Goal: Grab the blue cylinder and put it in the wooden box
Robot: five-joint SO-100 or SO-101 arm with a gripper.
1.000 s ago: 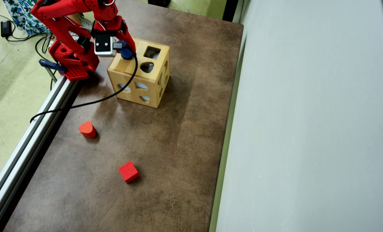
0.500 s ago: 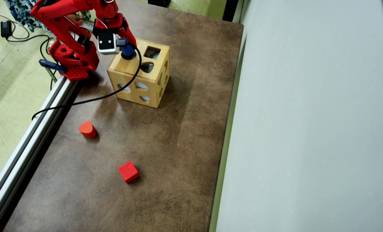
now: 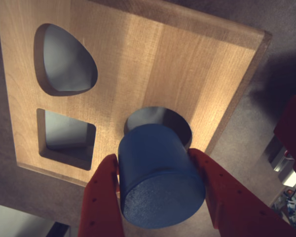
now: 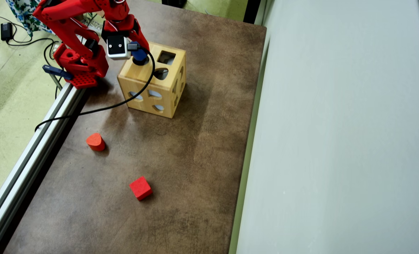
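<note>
The blue cylinder (image 3: 158, 173) fills the lower middle of the wrist view, clamped between my two red fingers (image 3: 102, 200). My gripper (image 3: 155, 160) is shut on it. Its far end hangs just over the round hole (image 3: 160, 117) in the top face of the wooden box (image 3: 138, 59). In the overhead view the wooden box (image 4: 142, 76) stands at the upper left of the table, and the blue cylinder (image 4: 139, 55) sits above its back left corner under my gripper (image 4: 139, 56).
A red rounded block (image 4: 95, 141) and a red cube (image 4: 140, 188) lie on the brown table (image 4: 195, 148). A black cable (image 4: 100, 110) loops across the box front. An aluminium rail (image 4: 29, 155) borders the left; a pale wall (image 4: 336, 141) closes the right.
The gripper with the cylinder moved slightly back and to the right over the box top during the first half second. Since then it has barely shifted.
</note>
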